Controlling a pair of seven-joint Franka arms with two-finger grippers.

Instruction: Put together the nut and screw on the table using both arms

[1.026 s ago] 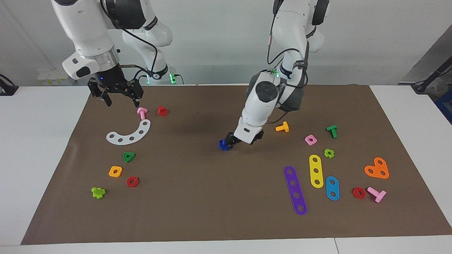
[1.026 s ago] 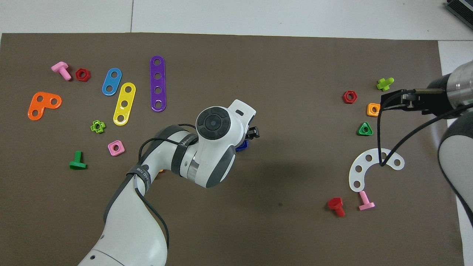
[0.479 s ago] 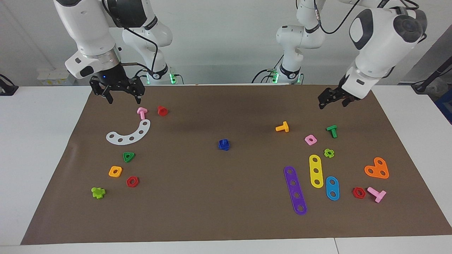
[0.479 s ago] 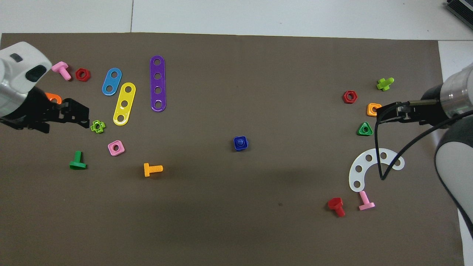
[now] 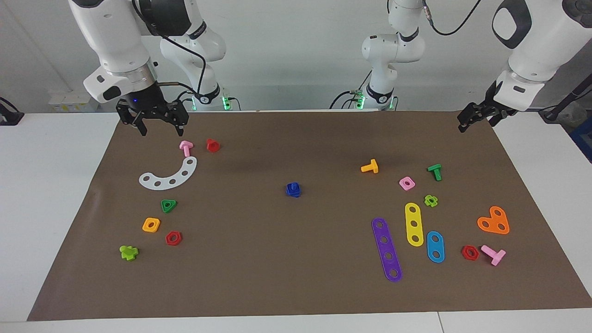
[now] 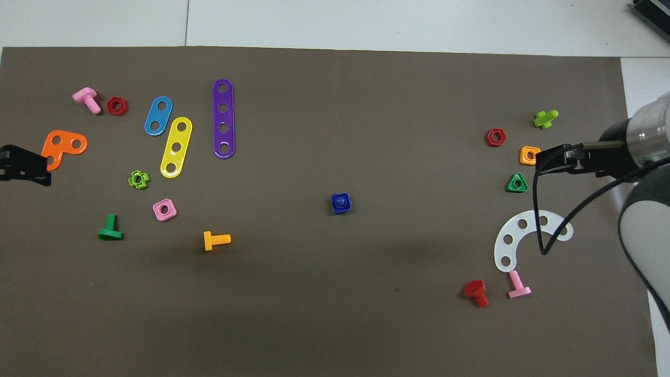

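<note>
The dark-blue nut point(image 5: 293, 192) lies on the brown mat point(image 5: 277, 259) near the middle of the table point(image 5: 55, 185). The dark-blue screw point(image 5: 292, 186) sits in its hole; in the overhead view the screw point(image 6: 341, 201) shows at the centre of the nut point(image 6: 335, 210). No gripper touches them. My left gripper point(image 5: 476, 124) is open and empty, raised over the mat's corner at the left arm's end; it also shows at the overhead view's edge point(image 6: 48, 170). My right gripper point(image 5: 160, 131) is open and empty over the mat's corner at the right arm's end, and waits.
Toward the right arm's end lie a white arc plate point(image 5: 169, 175), pink bolt point(image 5: 186, 148), red bolt point(image 5: 212, 145) and several small nuts. Toward the left arm's end lie an orange bolt point(image 5: 370, 167), green bolt point(image 5: 434, 171), pink nut point(image 5: 406, 183), coloured strips and an orange heart plate point(image 5: 494, 221).
My left gripper let go of the blue nut and screw at the mat's middle, rose and drew back to the left arm's end. The right gripper barely moved.
</note>
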